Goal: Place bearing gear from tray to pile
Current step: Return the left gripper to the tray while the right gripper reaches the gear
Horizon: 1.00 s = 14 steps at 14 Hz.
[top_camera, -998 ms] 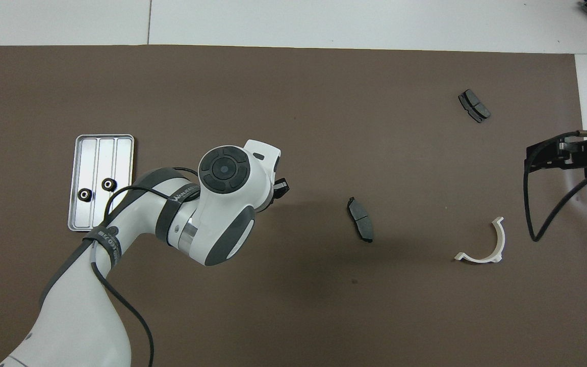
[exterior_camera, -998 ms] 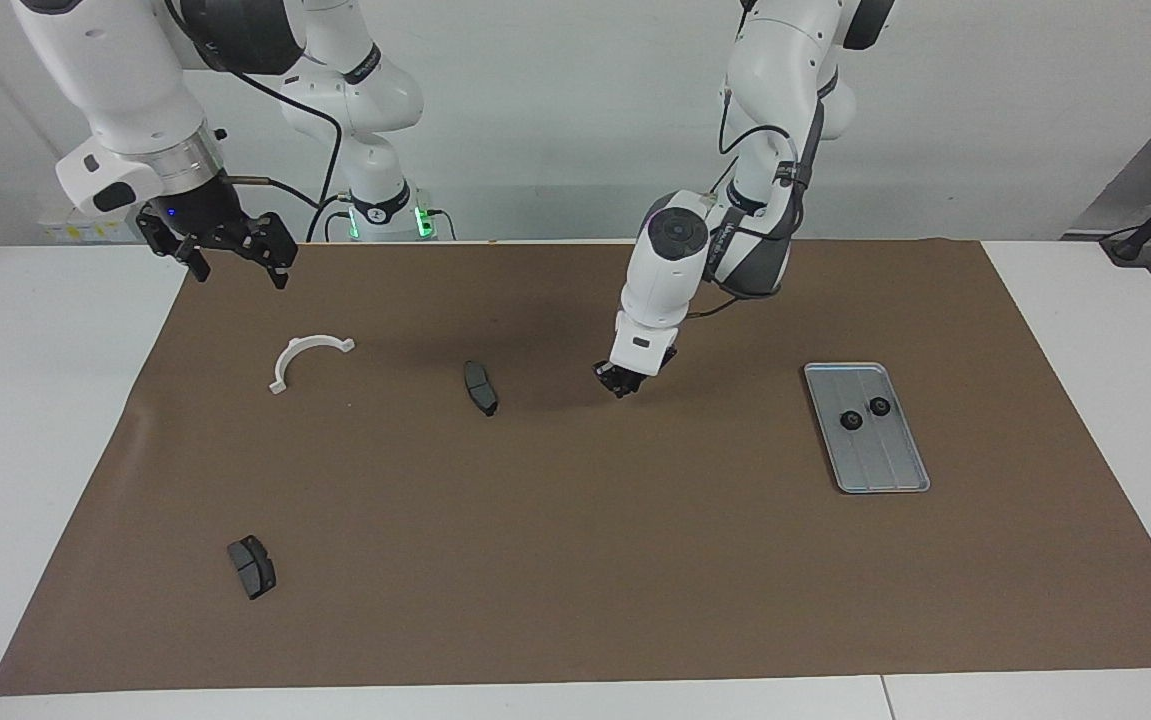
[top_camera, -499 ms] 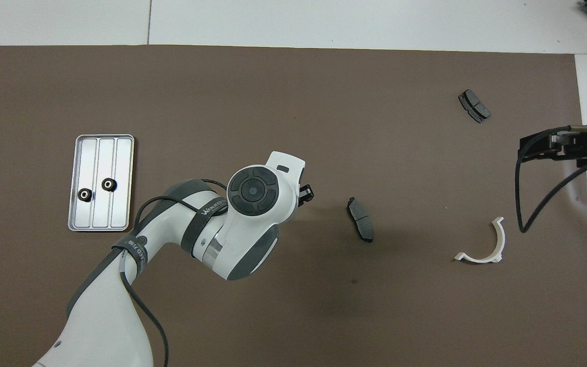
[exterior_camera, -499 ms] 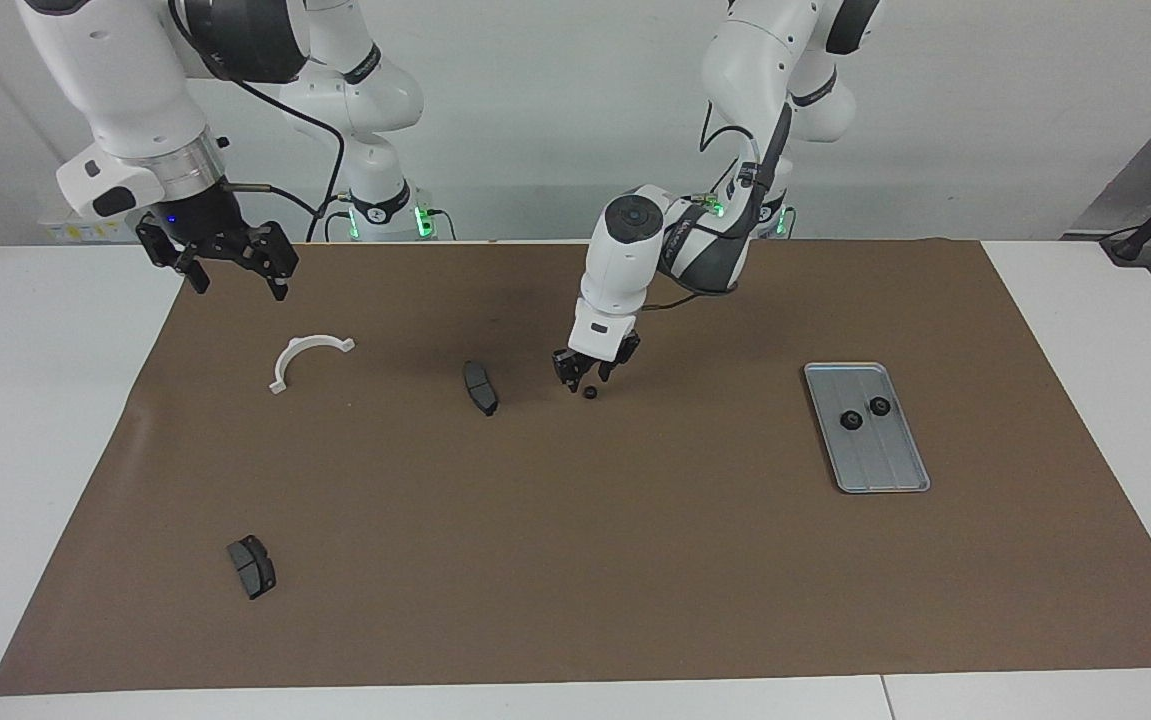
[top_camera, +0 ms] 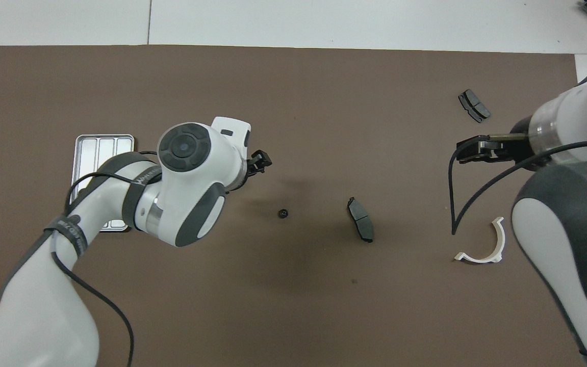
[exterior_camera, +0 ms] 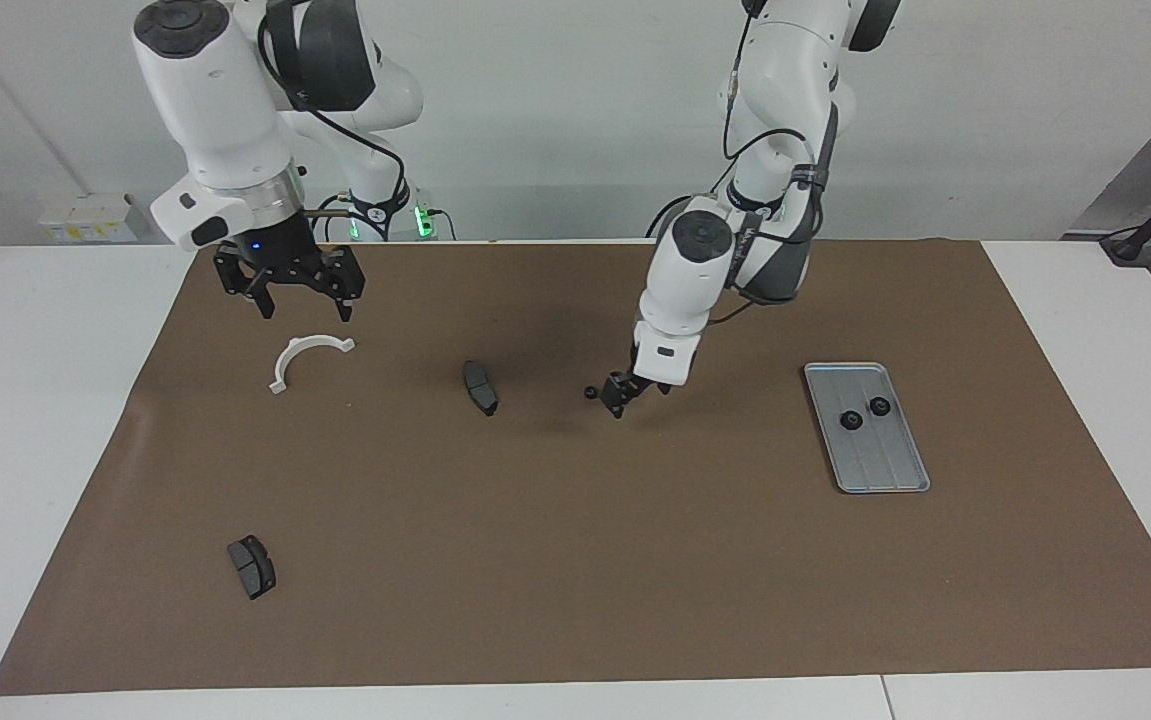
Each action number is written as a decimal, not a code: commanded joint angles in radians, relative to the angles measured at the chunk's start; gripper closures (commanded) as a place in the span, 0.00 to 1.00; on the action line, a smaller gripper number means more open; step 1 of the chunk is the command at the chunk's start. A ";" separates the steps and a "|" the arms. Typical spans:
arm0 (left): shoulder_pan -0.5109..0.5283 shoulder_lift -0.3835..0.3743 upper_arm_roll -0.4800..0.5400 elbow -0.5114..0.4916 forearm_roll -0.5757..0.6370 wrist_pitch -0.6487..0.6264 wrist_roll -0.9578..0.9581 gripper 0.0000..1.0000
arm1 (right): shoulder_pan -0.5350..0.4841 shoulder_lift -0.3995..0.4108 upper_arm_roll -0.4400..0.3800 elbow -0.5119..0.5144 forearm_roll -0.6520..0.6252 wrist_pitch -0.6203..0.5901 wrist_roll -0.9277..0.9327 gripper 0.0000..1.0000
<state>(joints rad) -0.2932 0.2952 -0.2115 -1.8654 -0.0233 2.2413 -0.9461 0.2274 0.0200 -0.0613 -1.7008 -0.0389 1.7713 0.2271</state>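
— Moved since a second ago: the left gripper [exterior_camera: 623, 398] has let go and pulled toward the tray [exterior_camera: 866, 427]; a gear [exterior_camera: 590, 392] lies on the mat beside a brake pad [exterior_camera: 480, 387].

— Jaws?

— Left looks open and empty, I think. Right gripper [exterior_camera: 299, 300] is open, empty, above the bracket [exterior_camera: 307, 358].

— Risk?

— Two gears [exterior_camera: 863, 412] remain; a shallow pinch could drop one.

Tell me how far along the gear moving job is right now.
Done: one small black bearing gear lies on the brown mat beside the dark grey brake pad, free of the left gripper, which hangs open beside it. In hand: nothing; the right gripper hovers open above the white half-ring plastic bracket. Left: two black gears sit in the silver ridged metal tray.
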 commanded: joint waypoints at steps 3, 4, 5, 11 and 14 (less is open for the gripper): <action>0.196 -0.079 -0.006 -0.014 -0.001 -0.144 0.303 0.01 | 0.124 0.055 -0.005 -0.069 0.024 0.140 0.125 0.00; 0.228 -0.080 -0.006 -0.020 -0.001 -0.155 0.378 0.02 | 0.150 0.075 -0.005 -0.072 0.025 0.164 0.144 0.00; 0.273 -0.080 -0.005 -0.023 -0.001 -0.161 0.462 0.03 | 0.180 0.106 -0.005 -0.077 0.024 0.198 0.158 0.00; 0.465 -0.065 -0.005 -0.049 0.041 -0.111 0.857 0.09 | 0.308 0.250 -0.003 -0.080 0.025 0.367 0.290 0.00; 0.506 -0.041 -0.005 -0.083 0.056 0.013 0.912 0.10 | 0.357 0.308 -0.003 -0.080 0.025 0.444 0.333 0.00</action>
<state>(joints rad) 0.1918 0.2449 -0.2058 -1.9156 0.0101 2.1758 -0.0682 0.5678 0.3022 -0.0599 -1.7828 -0.0384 2.1783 0.5442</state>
